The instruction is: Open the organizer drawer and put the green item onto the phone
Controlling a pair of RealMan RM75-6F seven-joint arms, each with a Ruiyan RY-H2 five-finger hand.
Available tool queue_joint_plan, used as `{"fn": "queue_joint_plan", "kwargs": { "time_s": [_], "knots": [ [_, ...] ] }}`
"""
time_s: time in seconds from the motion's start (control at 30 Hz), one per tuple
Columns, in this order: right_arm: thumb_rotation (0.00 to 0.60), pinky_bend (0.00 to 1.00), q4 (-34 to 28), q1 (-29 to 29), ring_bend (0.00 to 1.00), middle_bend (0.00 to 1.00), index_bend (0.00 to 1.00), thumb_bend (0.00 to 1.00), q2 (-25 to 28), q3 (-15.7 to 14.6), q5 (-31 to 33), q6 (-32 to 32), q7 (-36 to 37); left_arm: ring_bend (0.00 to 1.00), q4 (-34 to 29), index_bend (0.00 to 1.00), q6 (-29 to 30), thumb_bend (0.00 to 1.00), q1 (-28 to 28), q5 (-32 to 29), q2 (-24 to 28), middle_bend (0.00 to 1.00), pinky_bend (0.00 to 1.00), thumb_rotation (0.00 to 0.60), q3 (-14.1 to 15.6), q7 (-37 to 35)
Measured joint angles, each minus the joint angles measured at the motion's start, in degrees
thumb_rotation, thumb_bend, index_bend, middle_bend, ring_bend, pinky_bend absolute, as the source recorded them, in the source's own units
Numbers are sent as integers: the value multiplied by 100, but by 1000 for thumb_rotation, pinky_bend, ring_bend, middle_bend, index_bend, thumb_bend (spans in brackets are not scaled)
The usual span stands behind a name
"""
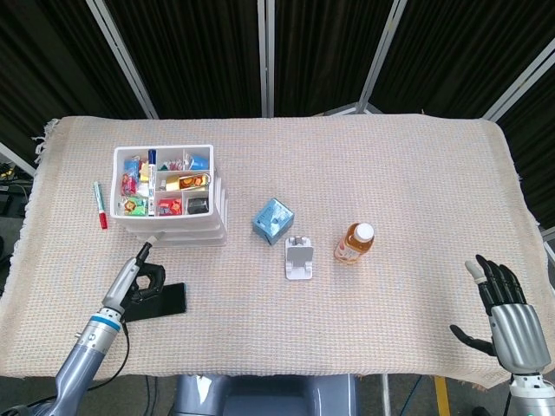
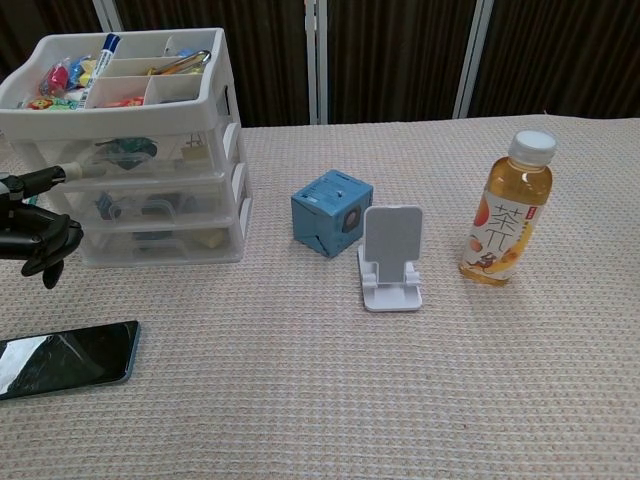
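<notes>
The left robot hand [image 2: 38, 235], fingers curled around nothing, is positioned just before the organizer [image 2: 130, 150] drawer fronts; the right robot hand [image 1: 507, 316], released, is held well apart.

**Inventory of items on the bench, by kind**

One white drawer organizer [image 1: 173, 206] with three stacked drawers [image 2: 150, 195] beneath an open top tray of small sundries, their number too small to tell. One phone [image 1: 165, 300]. One red-capped marker [image 1: 100, 205] beside the organizer. One blue cube [image 2: 331, 212]. One white phone stand [image 2: 392, 258]. One tea bottle [image 2: 507, 209]. Two hands: left hand [image 1: 140, 280], right hand [image 1: 503, 314].
</notes>
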Motion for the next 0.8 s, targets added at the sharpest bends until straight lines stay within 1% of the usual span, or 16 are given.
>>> {"fn": "queue_joint_plan", "kwargs": {
  "time_s": [0.2, 0.5, 0.6, 0.8],
  "knots": [
    [600, 0, 4, 1, 0, 0, 0, 17, -5, 0, -1, -6, -3, 770, 125, 0, -94, 759, -123, -249, -181, 761, 614, 600, -141, 38],
    [600, 0, 19, 9, 0, 0, 0, 17, -44, -13, -13, -43, -79, 771, 242, 0, -425, 760, -319, -438, -290, 761, 614, 600, -225, 15],
    [600, 0, 21, 8, 0, 0, 0, 16, -47, -6, -5, -40, -77, 771, 272, 0, -537, 761, -377, -458, -303, 761, 614, 600, -248, -90],
    [600, 0, 25, 9, 0, 0, 0, 16, -46, -9, -14, -42, -69, 770, 319, 0, -545, 761, -412, -360, -349, 761, 614, 600, -265, -203]
  ]
}}
